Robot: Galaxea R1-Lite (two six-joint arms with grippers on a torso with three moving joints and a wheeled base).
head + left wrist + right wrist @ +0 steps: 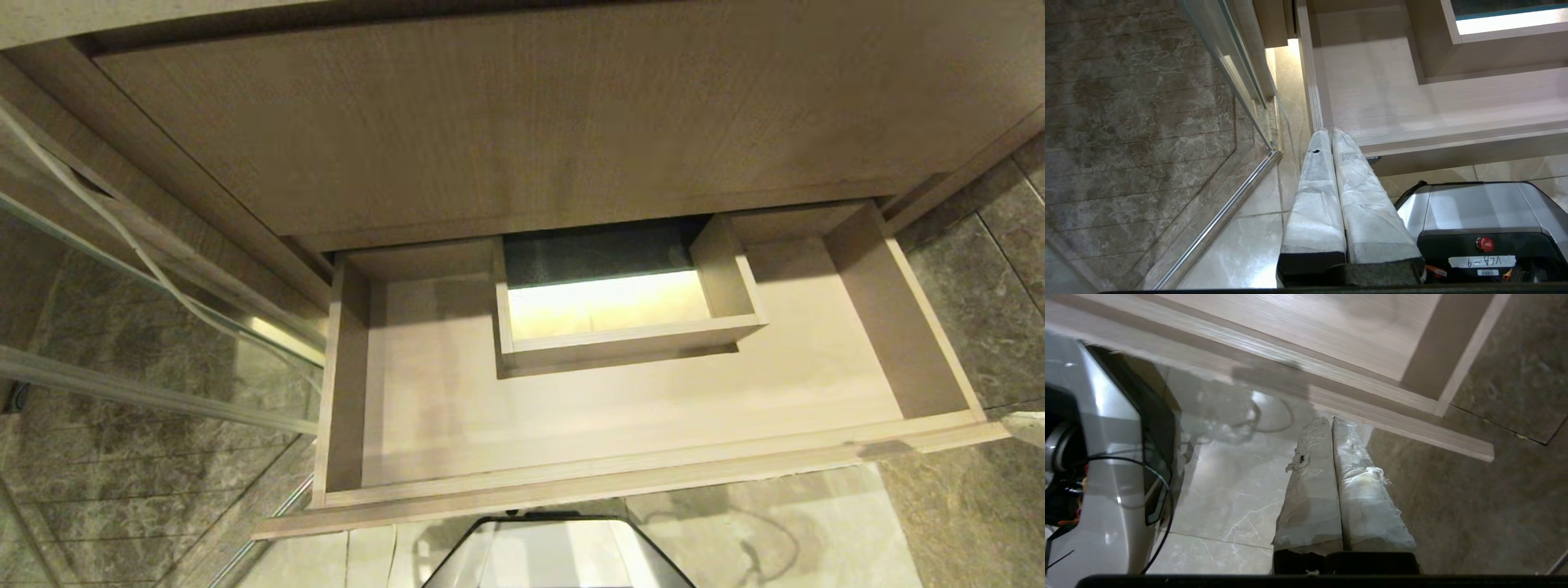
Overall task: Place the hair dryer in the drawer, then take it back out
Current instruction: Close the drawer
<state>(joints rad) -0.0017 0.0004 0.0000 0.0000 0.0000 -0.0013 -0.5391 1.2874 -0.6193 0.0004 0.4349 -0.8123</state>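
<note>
Hair dryer is nowhere in any view, operator — not in the drawer [620,425], not in either gripper, so you can't say from here where it sits. The drawer itself stands pulled wide open across the middle of the head view, its pale wood floor bare, with the boxed cutout [620,327] at its back in the upper centre and the taller wood-grain panel [522,122] filling the top of the frame. Your left gripper [1331,132] shows in its wrist view with the padded fingers pressed together and nothing between them, tips just over the drawer's near left corner. Your right gripper [1331,419] is likewise clenched on nothing, hanging over the tiled floor [1241,490] just short of the drawer's front edge near its right corner. The robot's silver base [555,555] peeks in at the bottom centre. By the look of it you're at the put-in stage with the dryer yet to be fetched, or done with the take-out; the frames don't settle which. Next move calls for finding the dryer, releasing a gripper, and closing on its body or handle.
</note>
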